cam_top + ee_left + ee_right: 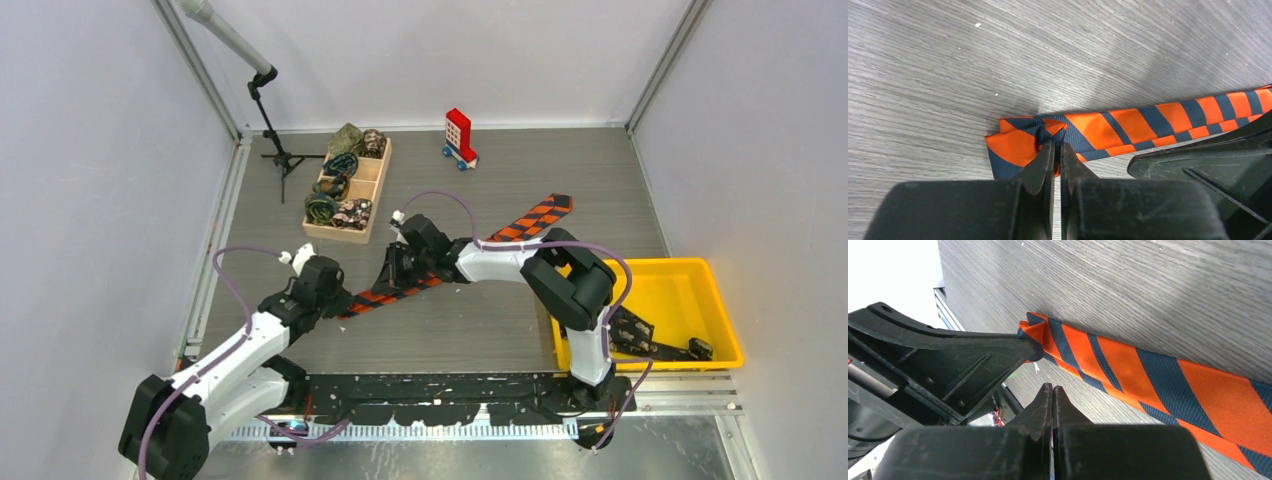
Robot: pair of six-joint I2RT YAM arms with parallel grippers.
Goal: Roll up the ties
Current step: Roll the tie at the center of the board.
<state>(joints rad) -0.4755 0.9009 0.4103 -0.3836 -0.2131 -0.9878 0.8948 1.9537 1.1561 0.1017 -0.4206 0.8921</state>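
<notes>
Across the middle of the grey table (480,330), stretched diagonally: 1 orange-and-navy tie (530,220). Looks soft, light, slippery; probably best pinched at the folded narrow end. Left gripper (1057,146) clamped on that fold; right gripper (1052,389) clenched empty, just beside it.

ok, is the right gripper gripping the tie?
No, the right gripper is shut on nothing, beside the orange striped tie.
</notes>
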